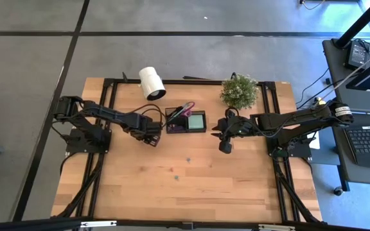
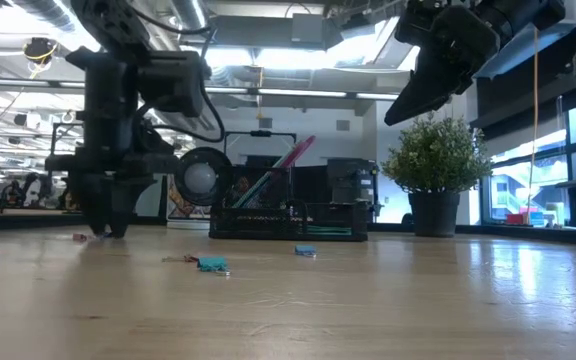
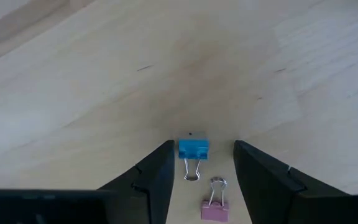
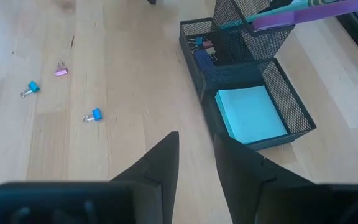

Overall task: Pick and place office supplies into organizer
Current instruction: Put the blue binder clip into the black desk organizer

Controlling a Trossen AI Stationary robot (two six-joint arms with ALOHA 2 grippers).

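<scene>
A small blue binder clip (image 3: 193,149) lies on the wooden table between the fingers of my left gripper (image 3: 204,144), which points straight down, open, low over the table just left of the black mesh organizer (image 1: 172,128). A pink clip (image 3: 214,208) lies beside the blue one. The organizer holds a mint sticky pad (image 4: 250,115), purple-handled scissors (image 4: 303,7) and pens. My right gripper (image 4: 196,135) hangs open above the table to the organizer's right, holding nothing.
Three more clips lie loose on the table nearer the front: two blue (image 4: 94,115) (image 4: 32,88) and one pink (image 4: 61,70). A white lamp (image 1: 151,82) and a potted plant (image 1: 239,91) stand at the far edge. Bare wood stretches toward the near edge.
</scene>
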